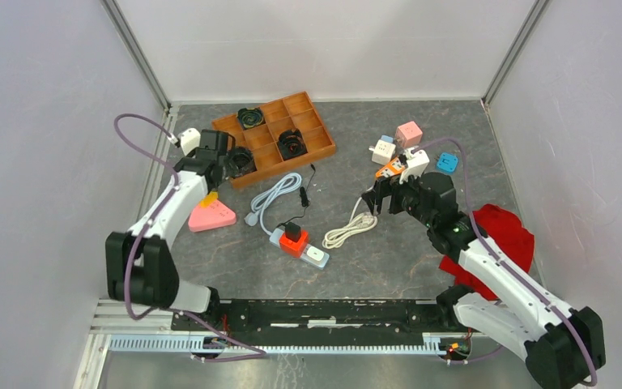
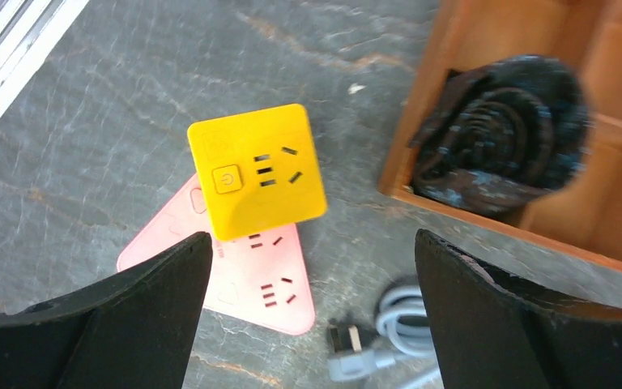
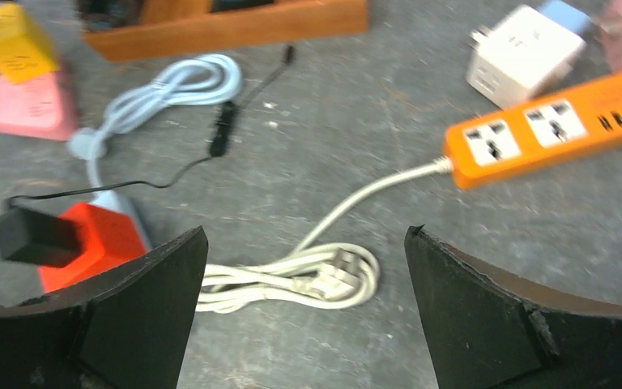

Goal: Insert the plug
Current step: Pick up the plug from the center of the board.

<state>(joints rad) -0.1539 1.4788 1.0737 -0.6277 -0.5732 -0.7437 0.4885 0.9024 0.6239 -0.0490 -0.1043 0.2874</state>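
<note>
Left gripper [image 2: 312,237] and right gripper [image 3: 306,233] gape empty. Left wrist shows slots on glossy yellow cube [image 2: 257,170] (atop pink triangle [image 2: 251,296]); right wrist shows blurred black plug [image 3: 32,236] seemingly sits in red block [image 3: 104,240].

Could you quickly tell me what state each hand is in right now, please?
Left hand: open, holding nothing.
Right hand: open, holding nothing.

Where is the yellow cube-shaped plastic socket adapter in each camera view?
Top external: the yellow cube-shaped socket adapter sits left of centre.
Left wrist: mid-frame.
Right wrist: top left corner.
Shared landmark: the pink triangular power strip against it.
</note>
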